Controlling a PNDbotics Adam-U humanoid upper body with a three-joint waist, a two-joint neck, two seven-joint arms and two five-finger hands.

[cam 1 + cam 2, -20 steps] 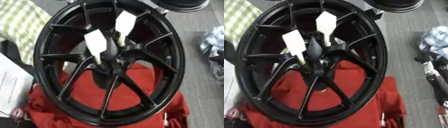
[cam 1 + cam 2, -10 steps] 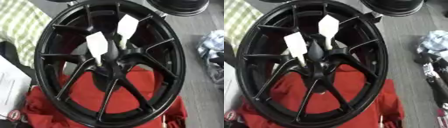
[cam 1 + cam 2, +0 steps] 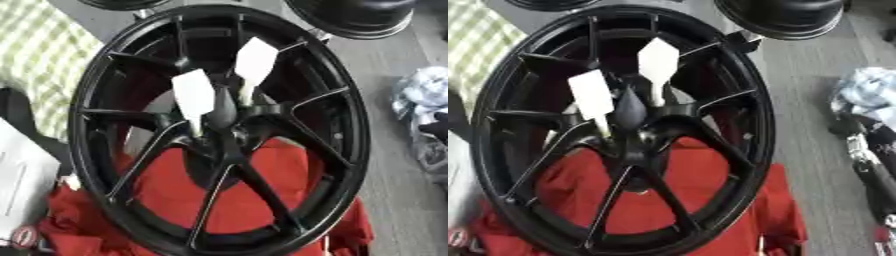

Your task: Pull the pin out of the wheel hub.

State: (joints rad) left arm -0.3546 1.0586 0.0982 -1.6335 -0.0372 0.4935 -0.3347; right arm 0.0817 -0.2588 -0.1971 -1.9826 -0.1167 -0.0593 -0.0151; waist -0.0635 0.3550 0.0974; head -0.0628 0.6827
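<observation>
A large black spoked wheel (image 3: 352,150) lies tilted on a red cloth (image 3: 166,186). At its hub (image 3: 224,136) a dark cone-shaped cap (image 3: 223,107) points upward. Two pins with flat white heads stand in the hub area. One pin (image 3: 192,93) is left of the cone, and the other pin (image 3: 255,62) is to the cone's upper right. Both stems run down toward the hub, and their lower ends are hidden among the spokes. Neither of my hands shows in either view.
A green checked cloth (image 3: 35,65) and white paper (image 3: 17,185) lie to the left. Another black wheel (image 3: 359,17) sits at the top right. A pale cloth bundle (image 3: 422,95) and a black-and-silver part (image 3: 870,165) lie on the grey floor (image 3: 394,195) at the right.
The whole picture has drifted slightly, so the camera moved. The wheel and both white pins keep their places relative to each other.
</observation>
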